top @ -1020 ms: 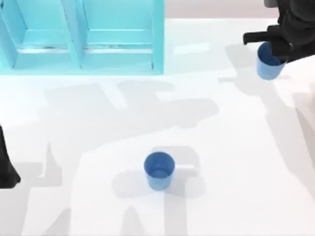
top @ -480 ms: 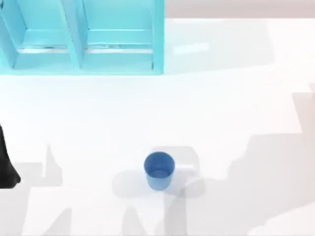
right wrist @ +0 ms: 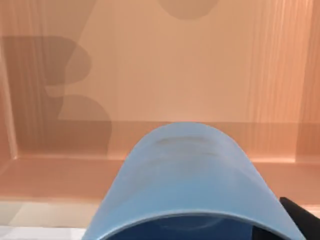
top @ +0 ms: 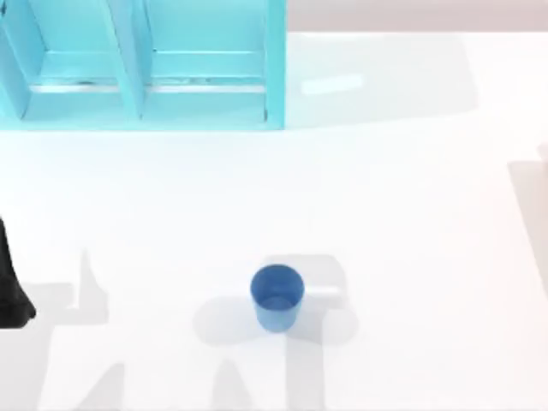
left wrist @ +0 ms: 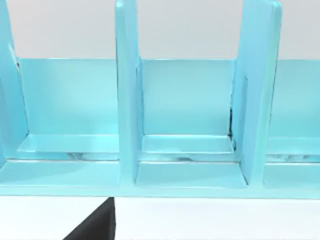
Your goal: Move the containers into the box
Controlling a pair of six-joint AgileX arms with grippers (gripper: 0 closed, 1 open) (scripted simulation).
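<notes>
On the white table (top: 411, 257) I see a light blue rack (top: 141, 64) at 11 o'clock. One blue cup (top: 276, 295) stands upright at 6 o'clock. My left arm (top: 10, 282) sits parked at 9 o'clock. The right wrist view has a second blue cup (right wrist: 185, 185) close up before a tan box (right wrist: 165, 75); whether my right end effector grips it, I cannot tell.
</notes>
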